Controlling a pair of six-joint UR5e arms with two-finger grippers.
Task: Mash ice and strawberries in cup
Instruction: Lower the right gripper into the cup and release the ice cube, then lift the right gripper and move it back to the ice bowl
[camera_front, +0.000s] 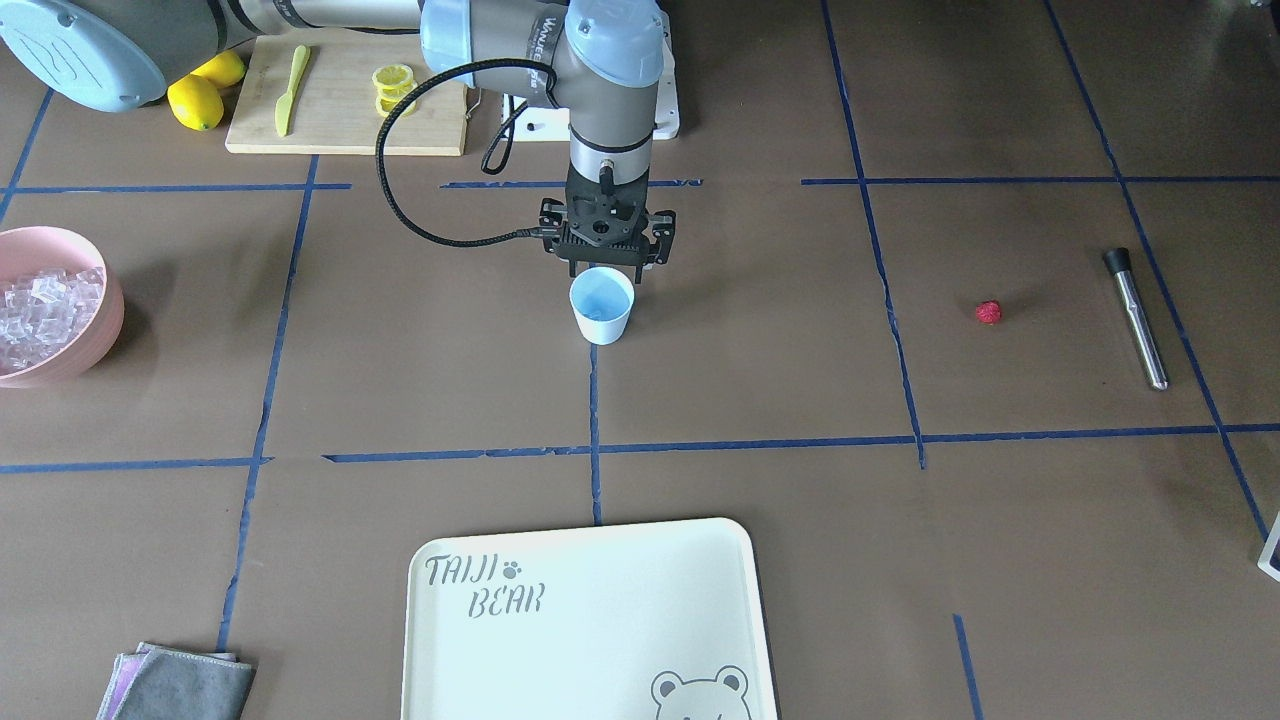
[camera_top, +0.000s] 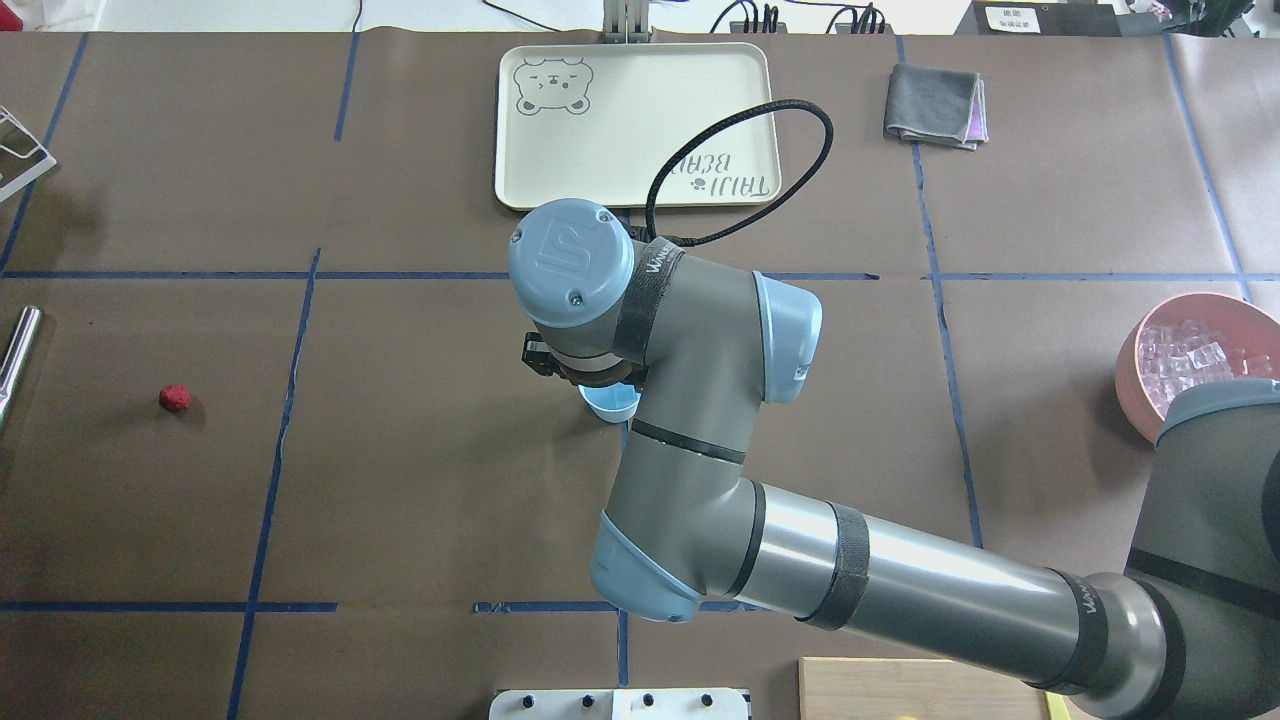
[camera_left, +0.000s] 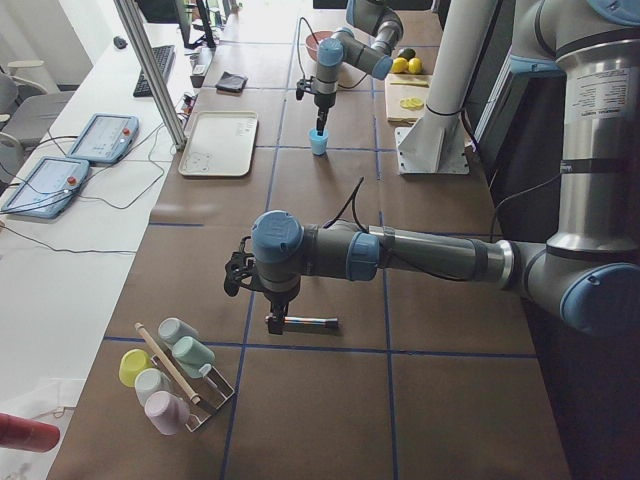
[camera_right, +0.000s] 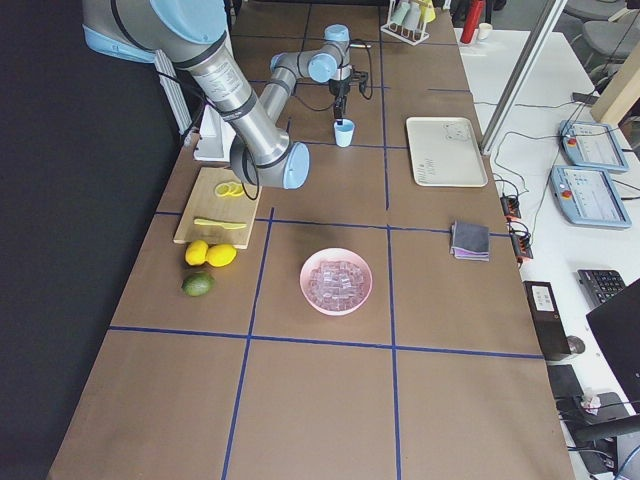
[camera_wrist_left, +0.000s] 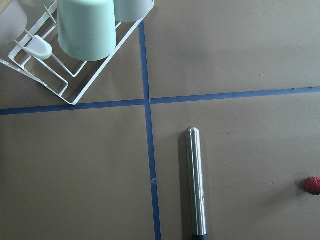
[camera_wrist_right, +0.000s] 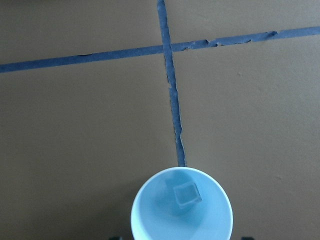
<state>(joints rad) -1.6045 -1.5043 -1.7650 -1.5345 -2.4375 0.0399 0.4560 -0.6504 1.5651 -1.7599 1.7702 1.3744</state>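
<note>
cup (camera_front: 602, 308) upright on a tape line mid-table, one ice cube (camera_wrist_right: 186, 194) on its floor, no berry inside. right gripper (camera_front: 606, 268) directly above the cup's robot-side rim, fingers spread, holding nothing

strawberry (camera_front: 989, 312) lies loose on the table, well apart from the cup on the robot's left. judgement: soft, bumpy, rolls easily; pinch lightly across the widest part or it bruises or squirts out

muddler (camera_front: 1136, 318) flat on the table beyond the berry, farther from the cup on the same side. stiff smooth steel, likely slick; grip mid-shaft or at the black end. left gripper (camera_left: 274, 320) sits over that black end; can't tell if its fingers are spread or closed, side view only

pink bowl (camera_front: 105, 325) far from the cup on the robot's right, full of ice (camera_front: 45, 310). cubes hard, slippery

cup looks light and tippy: brace its wall under the rim before mashing
</note>
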